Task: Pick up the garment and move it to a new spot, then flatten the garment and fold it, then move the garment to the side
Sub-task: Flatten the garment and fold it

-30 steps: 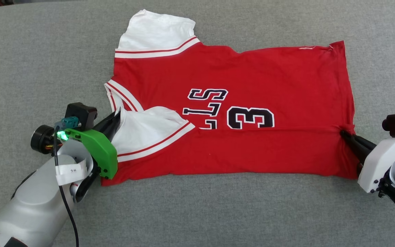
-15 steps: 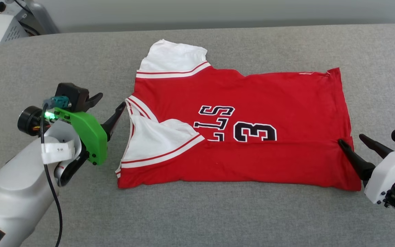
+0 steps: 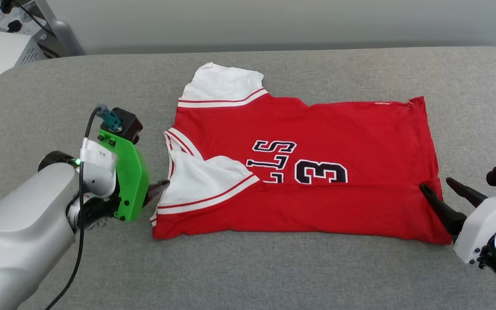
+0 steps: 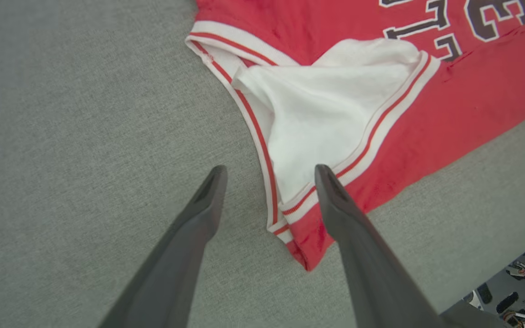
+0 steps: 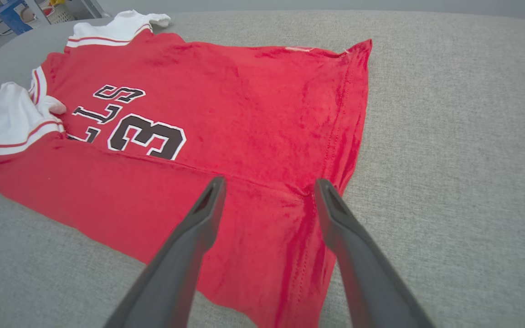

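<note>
**Left:** the left tool, jaws spread wide and empty, is poised at the collar end of the garment. One finger is over the near sleeve and the other over the bare counter.

**Centre:** the garment lies flat on the grey counter, collar to the left and hem to the right. Its near long edge is turned over onto the front as a band that hides part of the lettering, with the near sleeve tucked inward. This reads as a first lengthwise fold laid down. The far sleeve juts out unfolded.

**Right:** the right tool, likewise agape and empty, sits where the fold line meets the hem. The two ends of a fold line are the natural places to grip an edge.
</note>
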`<state>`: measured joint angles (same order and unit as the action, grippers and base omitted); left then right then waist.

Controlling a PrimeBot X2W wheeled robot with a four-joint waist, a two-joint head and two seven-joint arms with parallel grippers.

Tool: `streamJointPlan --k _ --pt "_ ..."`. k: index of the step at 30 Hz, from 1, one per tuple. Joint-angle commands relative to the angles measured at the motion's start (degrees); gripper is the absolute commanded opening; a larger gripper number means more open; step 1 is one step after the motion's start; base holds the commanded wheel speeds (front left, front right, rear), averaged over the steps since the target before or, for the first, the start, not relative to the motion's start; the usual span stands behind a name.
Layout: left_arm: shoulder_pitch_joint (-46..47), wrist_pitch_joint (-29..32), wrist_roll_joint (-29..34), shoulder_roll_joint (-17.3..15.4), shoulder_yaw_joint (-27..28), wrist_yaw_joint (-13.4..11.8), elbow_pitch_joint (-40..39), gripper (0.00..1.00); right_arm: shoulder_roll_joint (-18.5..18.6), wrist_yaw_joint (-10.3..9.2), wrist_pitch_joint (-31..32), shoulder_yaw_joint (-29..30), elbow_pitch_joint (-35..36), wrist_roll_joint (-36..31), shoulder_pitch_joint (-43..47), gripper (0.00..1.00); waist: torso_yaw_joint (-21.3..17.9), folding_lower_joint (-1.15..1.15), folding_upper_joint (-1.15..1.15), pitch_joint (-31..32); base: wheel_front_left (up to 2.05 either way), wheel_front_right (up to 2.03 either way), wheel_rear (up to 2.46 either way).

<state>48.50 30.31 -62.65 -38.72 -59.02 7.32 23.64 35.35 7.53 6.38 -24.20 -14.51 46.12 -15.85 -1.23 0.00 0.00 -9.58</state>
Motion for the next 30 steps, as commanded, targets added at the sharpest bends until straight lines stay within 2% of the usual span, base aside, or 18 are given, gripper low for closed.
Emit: streamJointPlan --k 1,6,10,16,25,26,27,30 --pt "0.88 1.18 -0.92 -0.34 -0.28 0.12 -0.53 1.00 -0.21 -0.04 0.29 0.32 0.19 -0.36 0.88 1.00 -0.15 0.00 0.00 -0.13 0.00 0.00 0.00" --pt "0.04 7.17 -2.62 -0.25 -2.34 -0.09 -0.32 1.00 -0.70 -0.04 1.37 0.46 0.49 -0.08 1.13 1.00 -0.63 0.00 0.00 -0.78 0.00 0.00 0.00" --pt "-0.72 9.68 -3.83 0.26 -3.20 -0.17 1.76 1.00 -1.05 -0.04 1.71 0.32 0.75 -0.17 0.66 1.00 -1.27 0.00 0.00 -1.54 0.00 0.00 0.00" --pt "-2.67 11.03 -3.88 1.37 -5.45 -0.05 5.21 1.00 -1.81 -0.04 1.95 -0.33 0.51 -0.16 -0.16 1.00 -2.34 0.00 0.00 -2.79 0.00 0.00 0.00" --pt "-6.11 8.60 -5.58 3.65 -6.57 0.11 10.19 1.00 -2.39 -0.04 1.45 -0.94 -0.36 0.05 -1.64 1.00 -3.14 0.00 0.00 -3.61 0.00 0.00 0.00" --pt "-6.25 7.93 -5.39 3.70 -6.73 0.12 10.46 0.34 -2.29 -0.04 1.27 -0.90 -0.41 -0.03 -1.81 1.00 -3.13 0.00 0.00 -3.49 0.00 0.00 0.00" --pt "-6.40 7.34 -5.37 3.69 -6.77 0.13 10.64 0.00 -2.19 -0.04 1.14 -0.90 -0.41 -0.14 -1.93 1.00 -3.13 0.00 0.00 -3.34 0.00 0.00 0.00" --pt "-6.83 4.66 -6.47 3.38 -5.91 0.14 10.11 0.00 -0.99 -0.04 0.63 -1.08 -0.08 -1.95 -2.45 1.00 -2.98 0.00 0.00 -2.41 0.00 0.00 0.00"
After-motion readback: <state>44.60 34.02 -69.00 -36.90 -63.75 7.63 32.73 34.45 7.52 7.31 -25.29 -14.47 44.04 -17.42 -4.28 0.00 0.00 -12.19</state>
